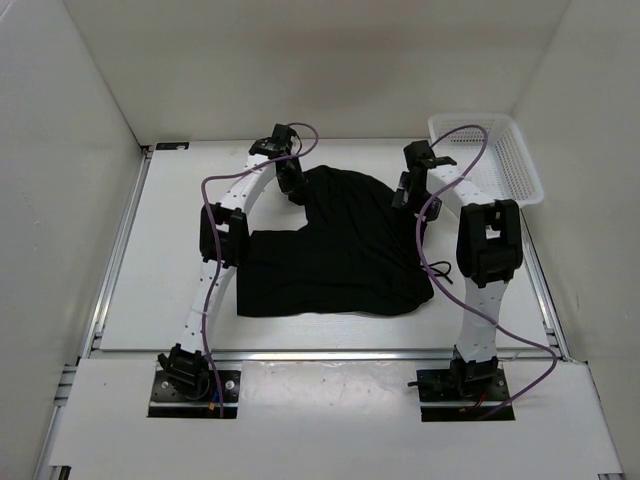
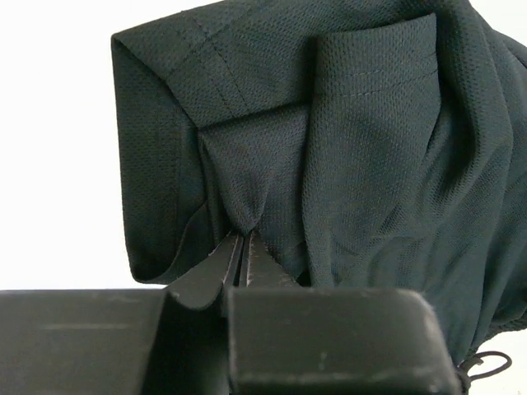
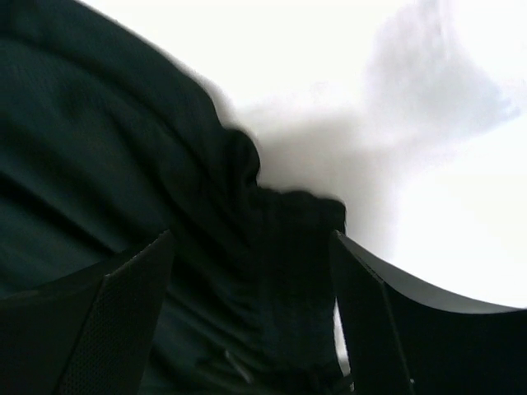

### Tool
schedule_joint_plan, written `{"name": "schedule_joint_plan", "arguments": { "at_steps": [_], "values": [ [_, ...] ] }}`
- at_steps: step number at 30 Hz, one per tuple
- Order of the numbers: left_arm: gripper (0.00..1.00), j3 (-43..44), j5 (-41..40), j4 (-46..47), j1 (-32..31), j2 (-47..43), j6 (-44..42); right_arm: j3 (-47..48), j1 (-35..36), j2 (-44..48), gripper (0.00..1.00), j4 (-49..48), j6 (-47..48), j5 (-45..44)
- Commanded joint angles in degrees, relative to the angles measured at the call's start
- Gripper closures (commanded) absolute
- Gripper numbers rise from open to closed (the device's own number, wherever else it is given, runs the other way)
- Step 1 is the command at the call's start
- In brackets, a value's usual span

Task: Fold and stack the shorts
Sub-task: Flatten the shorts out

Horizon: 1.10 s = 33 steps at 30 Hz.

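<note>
Nearest the arm bases, the shorts lie spread on the white table, roughly midway between the two arms. Their near hem is flat and fairly straight, and the cloth rises into a rumpled hump toward the far side. A loop of thin drawstring peeks out at the lower right of the left wrist view.

Farther back, both grippers work the far edge of the garment. The left gripper is clenched on the fabric: its fingertips meet on a small pinched peak of the mesh cloth, with creases running down into the pinch and a folded hem curling just beside it. The right gripper stands with its jaws well apart. A dark bunch of the shorts sits between the fingers, but nothing is clamped on that side.

I judge the step in hand to be the first fold: taking the far edge at two points so it can be carried over toward the near hem. The next move calls for the right gripper to close on the cloth between its jaws. Both arms should then lift together and evenly, so the soft fabric does not skew or slip free.

Farthest away, a white mesh basket sits at the far right corner, apart from the shorts.
</note>
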State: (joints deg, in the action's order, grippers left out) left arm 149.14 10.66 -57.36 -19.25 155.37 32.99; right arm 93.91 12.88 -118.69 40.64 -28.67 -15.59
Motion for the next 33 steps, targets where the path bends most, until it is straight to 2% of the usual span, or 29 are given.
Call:
{"name": "schedule_joint_plan", "arguments": {
  "at_steps": [1,4,5,7,8,11,16,23,25,27,28,29,30,32,33],
  "values": [
    [0.90,-2.17,-0.10,0.76,-0.18,-4.45,-0.65,3.30,-0.05,-2.77,0.22,1.11,0.98,-2.16],
    [0.90,-6.47,-1.51,0.76,1.40,-9.46,-1.17,4.44,-0.05,-4.79,0.35,1.11,0.98,-2.16],
    [0.90,-7.89,-1.51,0.76,1.40,-10.95,-1.18,4.44,-0.05,-4.79,0.46,1.11,0.98,-2.16],
    [0.90,-11.92,-2.22,0.76,3.24,-15.70,-2.49,4.44,-0.05,-6.02,0.62,1.11,0.98,-0.85],
    [0.90,-13.34,-2.83,0.76,3.77,-18.67,-2.49,4.44,-0.05,-6.02,0.77,0.58,0.98,-0.84],
    [0.90,-19.57,-2.83,0.76,5.09,-24.04,-3.81,3.92,0.47,-6.02,1.00,0.58,0.98,-0.84],
    [0.90,-30.29,-3.62,0.76,5.62,-31.78,-4.87,3.39,0.47,-5.50,1.00,-0.65,0.98,-0.84],
    [0.90,-51.03,-9.24,1.29,5.62,-44.70,-3.21,3.39,2.14,-4.35,1.00,-1.17,2.03,-0.84],
    [0.90,-59.29,-9.95,1.90,5.62,-48.73,-1.53,3.39,2.75,-3.83,1.00,-1.18,2.03,-0.84],
    [0.78,-66.22,-8.56,3.48,5.62,-50.25,-1.53,2.86,3.46,-3.83,1.00,-1.18,2.56,-1.45],
    [0.52,-67.30,-6.81,4.01,5.62,-50.25,-1.53,2.16,3.46,-3.22,1.00,-1.18,2.56,-1.46],
    [0.38,-67.31,-6.79,4.01,5.62,-50.25,-2.05,2.16,3.99,-3.21,1.00,-1.18,2.56,-1.98],
    [0.35,-66.44,-6.79,4.01,6.23,-50.25,-2.66,2.16,3.99,-3.21,1.00,-1.18,2.56,-1.98],
    [0.18,-63.46,-6.79,4.01,6.85,-50.25,-2.67,1.55,3.99,-3.21,1.00,-1.18,2.56,-1.98],
    [0.18,-59.01,-6.79,3.49,7.55,-49.38,-2.67,1.54,3.99,-3.21,1.00,-1.18,2.56,-1.98]
  ]
}}
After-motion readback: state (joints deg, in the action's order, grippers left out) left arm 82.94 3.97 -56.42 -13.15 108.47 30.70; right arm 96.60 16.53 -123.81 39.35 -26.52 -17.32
